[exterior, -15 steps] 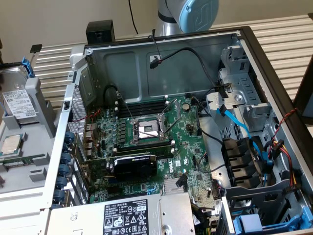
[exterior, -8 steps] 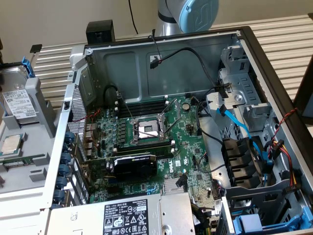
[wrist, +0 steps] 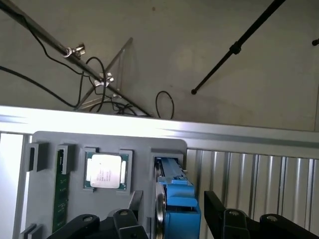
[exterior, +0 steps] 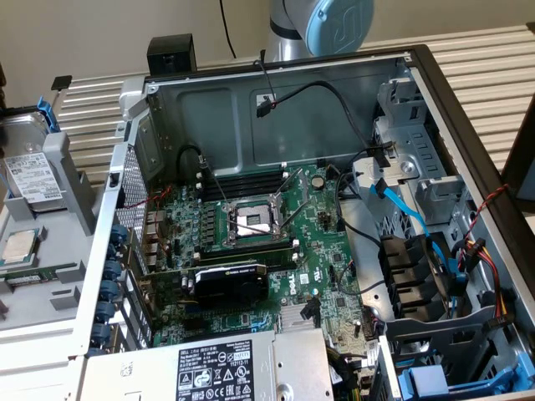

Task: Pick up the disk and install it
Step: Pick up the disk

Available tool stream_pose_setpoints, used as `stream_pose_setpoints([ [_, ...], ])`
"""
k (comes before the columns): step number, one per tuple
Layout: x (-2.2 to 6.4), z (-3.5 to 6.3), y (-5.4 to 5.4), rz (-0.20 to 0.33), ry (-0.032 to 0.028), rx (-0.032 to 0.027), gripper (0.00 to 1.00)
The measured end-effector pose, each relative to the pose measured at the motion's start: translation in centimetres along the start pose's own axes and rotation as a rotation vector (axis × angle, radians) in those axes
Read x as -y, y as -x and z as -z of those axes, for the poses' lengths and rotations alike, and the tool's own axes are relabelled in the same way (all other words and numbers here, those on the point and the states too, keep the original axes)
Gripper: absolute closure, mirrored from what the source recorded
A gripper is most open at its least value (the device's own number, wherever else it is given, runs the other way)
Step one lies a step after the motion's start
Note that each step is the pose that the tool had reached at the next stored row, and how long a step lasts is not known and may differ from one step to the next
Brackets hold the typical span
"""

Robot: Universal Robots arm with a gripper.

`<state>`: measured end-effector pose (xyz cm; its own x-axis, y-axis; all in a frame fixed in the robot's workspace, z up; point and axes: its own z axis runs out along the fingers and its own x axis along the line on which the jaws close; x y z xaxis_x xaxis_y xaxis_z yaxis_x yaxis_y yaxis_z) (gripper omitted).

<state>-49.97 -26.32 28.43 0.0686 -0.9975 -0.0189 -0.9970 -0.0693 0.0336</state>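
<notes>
From my station I see the end effector [wrist: 173,225] with its two black fingers [wrist: 227,219] standing well apart, one on each side of the disk [wrist: 175,196]. They straddle it, and I can make out no firm contact on either flank. The disk stands on edge in a slot of the grey tray [wrist: 45,199], its silver body clipped in a blue frame. In the same tray, just beside the disk, lies a square silver processor chip [wrist: 105,171], and on the chip's far side a green memory stick [wrist: 61,196] sits in its own narrow slot. In the exterior view the tray rests on the slatted surface [exterior: 485,67], just beside the open computer case [exterior: 276,92] on the exterior view's left. There the disk leans at the tray's far end with its white label showing and the chip lies nearer the camera. Inside the case, the corner nearest the tray holds a grey power supply box [exterior: 209,368].
</notes>
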Motion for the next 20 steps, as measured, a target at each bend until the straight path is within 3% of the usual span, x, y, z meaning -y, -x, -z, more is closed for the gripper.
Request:
stream_pose_setpoints([
  [11,0.0,-0.07,0.0,-0.014,-0.0003,0.0013,0.4],
  [13,0.01,-0.08,0.0,-0.014,-0.0004,0.0013,0.42],
  [14,0.01,-0.08,0.0,-0.014,-0.0004,0.0013,0.49],
  [20,0.01,-0.13,0.0,-0.028,-0.0007,0.0018,0.49],
])
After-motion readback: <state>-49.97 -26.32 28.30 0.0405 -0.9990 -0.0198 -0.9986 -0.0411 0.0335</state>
